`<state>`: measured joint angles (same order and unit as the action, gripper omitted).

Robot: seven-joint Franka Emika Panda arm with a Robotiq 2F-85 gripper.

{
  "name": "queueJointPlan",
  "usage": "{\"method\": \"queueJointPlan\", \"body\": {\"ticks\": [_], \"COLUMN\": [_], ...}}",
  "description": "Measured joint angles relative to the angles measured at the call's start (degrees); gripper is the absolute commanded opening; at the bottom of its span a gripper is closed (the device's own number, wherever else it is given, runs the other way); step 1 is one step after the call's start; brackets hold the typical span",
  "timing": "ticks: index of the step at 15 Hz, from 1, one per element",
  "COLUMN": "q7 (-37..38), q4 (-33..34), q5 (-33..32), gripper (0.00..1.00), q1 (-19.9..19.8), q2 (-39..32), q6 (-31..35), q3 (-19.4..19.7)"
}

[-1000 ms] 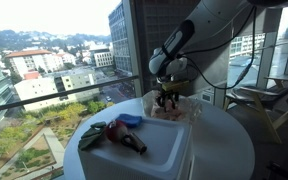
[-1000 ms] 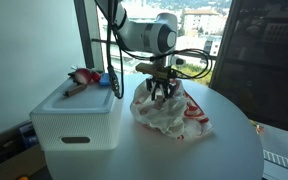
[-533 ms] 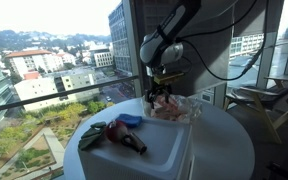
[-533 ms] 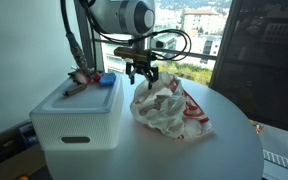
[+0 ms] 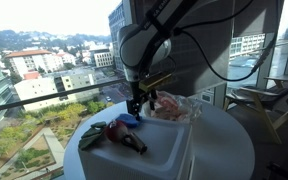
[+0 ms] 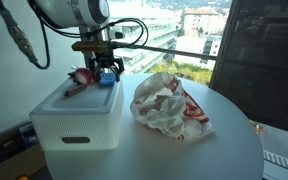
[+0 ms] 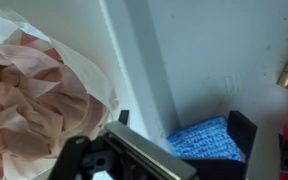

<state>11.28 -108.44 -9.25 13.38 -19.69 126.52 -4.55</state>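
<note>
Crumpled white-and-red plastic bag [image 6: 169,105] on round white table [image 6: 234,152], city buildings [image 5: 44,75] beyond the window [image 5: 74,20]

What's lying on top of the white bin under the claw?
On the white bin lie a blue cloth, directly below the open claw, plus a red-and-green item and a dark tool beside it. The closed top hides the bin's inside.
</note>
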Motion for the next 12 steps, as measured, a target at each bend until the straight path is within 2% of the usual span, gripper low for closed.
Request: {"method": "queueJointPlan", "body": {"ticks": [4,8,12], "q7": [3.74,9.26,17.78], "q4": [0.18,0.53,0.61], "q5": [-4.55,-12.00,-24.40], "gripper": [1.00,1.00,1.00], "q1": [4.23,7.98,10.79], "q2": [-0.07,0.02,0.11], "q6": [0.00,-0.05,-0.41], "q3": [-1.41,-1.58,-0.87]}}
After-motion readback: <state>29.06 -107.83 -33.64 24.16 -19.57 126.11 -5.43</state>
